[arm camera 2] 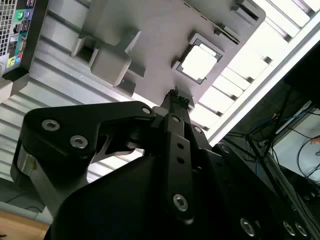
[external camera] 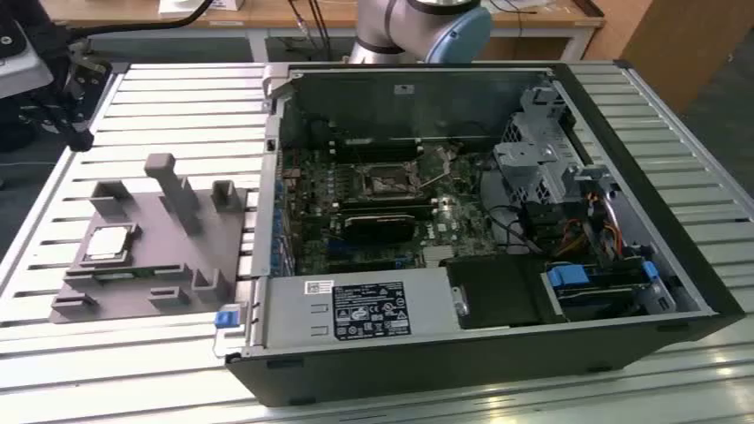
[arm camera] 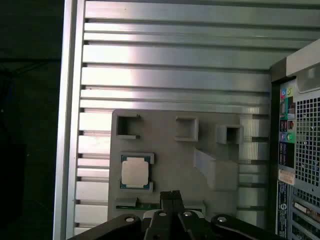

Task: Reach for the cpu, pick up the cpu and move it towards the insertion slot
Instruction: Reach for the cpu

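Two black fingers on your gripper are pressing together, holding nothing, near the silvery square cpu lying in the grey plastic fixture.

A black, open-sided computer case lies flat on a silvery slatted aluminium bench. Inside the case, a silver metal power-supply box with a white label fills the near corner toward the exterior view's left. A black rectangular card sits behind the box. A grey metal drive cage stands toward the exterior view's right, with orange cables and blue plastic clips nearby. Just beside the case, on the exterior view's left, a grey plastic fixture plate rests on the bench, carrying upright grey pegs and blocks. In the first wrist view, the case's rear panel shows small coloured ports.
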`<state>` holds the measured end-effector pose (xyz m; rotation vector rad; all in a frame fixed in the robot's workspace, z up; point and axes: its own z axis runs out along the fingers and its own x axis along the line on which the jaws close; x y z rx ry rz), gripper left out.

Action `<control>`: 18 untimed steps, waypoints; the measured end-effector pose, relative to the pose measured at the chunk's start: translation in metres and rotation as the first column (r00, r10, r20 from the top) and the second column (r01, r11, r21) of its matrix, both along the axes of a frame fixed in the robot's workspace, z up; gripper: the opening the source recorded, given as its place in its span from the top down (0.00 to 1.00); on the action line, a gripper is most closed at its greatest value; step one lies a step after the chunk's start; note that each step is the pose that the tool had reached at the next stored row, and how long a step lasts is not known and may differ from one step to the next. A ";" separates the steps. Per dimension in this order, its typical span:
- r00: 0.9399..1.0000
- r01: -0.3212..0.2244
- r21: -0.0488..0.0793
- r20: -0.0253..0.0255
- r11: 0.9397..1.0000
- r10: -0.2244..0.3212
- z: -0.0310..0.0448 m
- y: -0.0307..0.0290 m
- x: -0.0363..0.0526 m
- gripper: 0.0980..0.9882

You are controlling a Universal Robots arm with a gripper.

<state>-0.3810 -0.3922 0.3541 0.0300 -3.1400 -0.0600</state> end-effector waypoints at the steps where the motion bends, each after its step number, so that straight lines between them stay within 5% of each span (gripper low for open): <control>1: 1.000 0.000 0.000 0.000 1.000 0.000 0.0000 0.0000 0.0000 0.99; 18: 1.000 -0.001 0.000 0.000 1.000 0.001 -0.0003 -0.0022 -0.0070 0.99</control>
